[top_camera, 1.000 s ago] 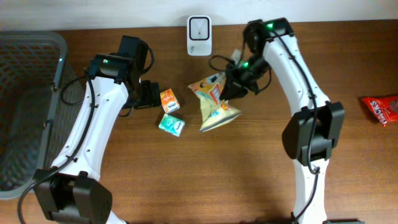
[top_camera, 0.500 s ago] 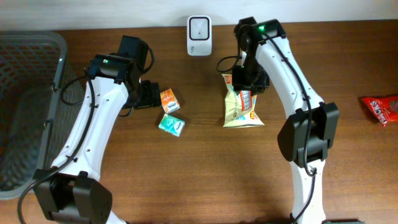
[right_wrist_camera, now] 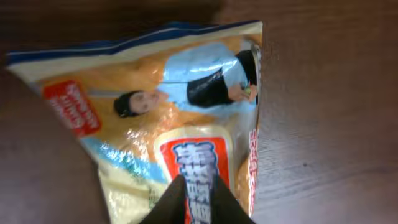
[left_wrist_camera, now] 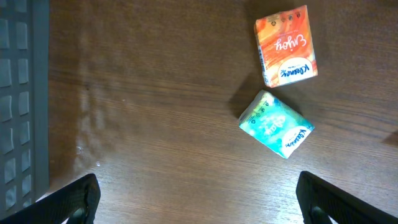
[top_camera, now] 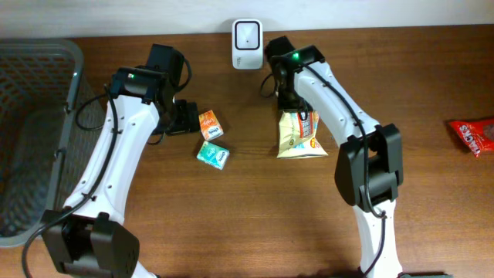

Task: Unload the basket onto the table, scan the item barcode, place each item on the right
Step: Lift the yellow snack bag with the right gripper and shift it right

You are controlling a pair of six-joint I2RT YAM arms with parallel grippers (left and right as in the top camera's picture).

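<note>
Yellow-orange snack bag (top_camera: 299, 137), blue band, printed figure, lies near the tabletop's (top_camera: 231, 224) far edge. We see right gripper (right_wrist_camera: 186, 185) fingers pressed nearly together, above its far end.

A scanner (top_camera: 247, 35) stands at the back edge of the bench (top_camera: 231, 224), about midway along. In front of it and slightly to the right lies the bag (top_camera: 301, 140), lengthwise front to back, with the right arm (top_camera: 340, 85) reaching over its rear end from the near side. To the left of the bag, apart from it, lie two packs: the rear pack (top_camera: 210, 124) and the front pack (top_camera: 212, 154), close together, one just before the other. The left arm (top_camera: 123, 131) ends just left of the rear pack. A basket (top_camera: 38, 77) takes up the bench's far left. A wrapper (top_camera: 472, 135) lies alone at the far right edge, well apart from the bag.
</note>
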